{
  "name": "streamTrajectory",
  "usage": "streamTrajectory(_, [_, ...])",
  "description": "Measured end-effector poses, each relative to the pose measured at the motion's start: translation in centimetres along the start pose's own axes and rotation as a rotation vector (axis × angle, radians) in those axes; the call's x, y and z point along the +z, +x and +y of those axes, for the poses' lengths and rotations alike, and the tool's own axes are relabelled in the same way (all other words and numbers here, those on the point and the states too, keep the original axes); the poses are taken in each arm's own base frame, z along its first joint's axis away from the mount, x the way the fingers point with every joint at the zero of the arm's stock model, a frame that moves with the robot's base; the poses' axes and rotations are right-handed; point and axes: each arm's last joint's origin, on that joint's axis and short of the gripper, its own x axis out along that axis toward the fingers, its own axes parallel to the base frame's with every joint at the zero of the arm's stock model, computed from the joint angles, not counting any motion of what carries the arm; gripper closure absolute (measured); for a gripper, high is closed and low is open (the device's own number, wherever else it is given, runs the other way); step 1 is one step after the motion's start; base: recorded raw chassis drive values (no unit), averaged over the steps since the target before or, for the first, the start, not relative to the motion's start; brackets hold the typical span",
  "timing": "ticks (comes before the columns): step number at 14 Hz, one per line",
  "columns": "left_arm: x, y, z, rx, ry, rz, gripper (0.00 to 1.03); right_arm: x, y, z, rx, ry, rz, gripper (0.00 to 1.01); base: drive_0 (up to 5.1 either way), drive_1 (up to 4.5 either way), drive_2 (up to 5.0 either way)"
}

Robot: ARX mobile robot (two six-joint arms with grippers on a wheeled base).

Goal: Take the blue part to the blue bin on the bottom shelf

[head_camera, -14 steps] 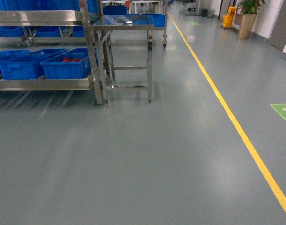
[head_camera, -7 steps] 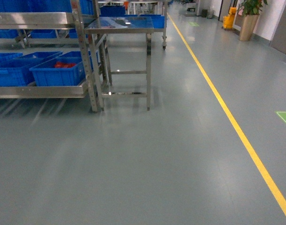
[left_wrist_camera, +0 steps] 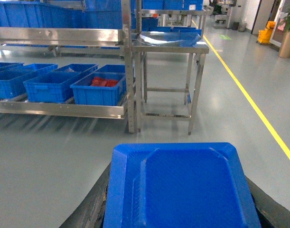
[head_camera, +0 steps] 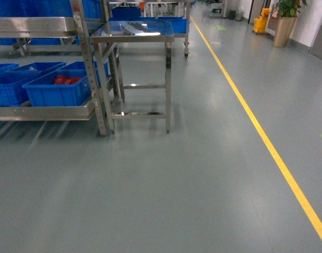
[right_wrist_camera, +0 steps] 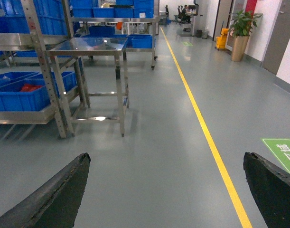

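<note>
The blue part, a flat blue tray-like piece, fills the bottom of the left wrist view. My left gripper is shut on it, with black fingers showing at both sides. The bottom shelf carries several blue crates. A bare blue bin stands next to a crate with red bags. My right gripper hangs open over bare floor with nothing between its fingers. Neither gripper shows in the head view.
A stainless-steel table stands just right of the rack's corner post. A yellow floor line runs along the aisle on the right. A potted plant and a yellow bucket stand far back.
The head view has advanced: rack and steel table are nearer and lower in the frame, shifted left. The green floor mark has slid almost off the right edge.
</note>
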Motion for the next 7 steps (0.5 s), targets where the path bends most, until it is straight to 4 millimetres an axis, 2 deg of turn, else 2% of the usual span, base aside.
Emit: streamTrajectory(7, [-0.01,0.00,0.00,0.001,0.001,0.001,0.59,0.01,0.00,0.00,0.001,0.000,-0.001,0.03,0.0,4.03,-4.0])
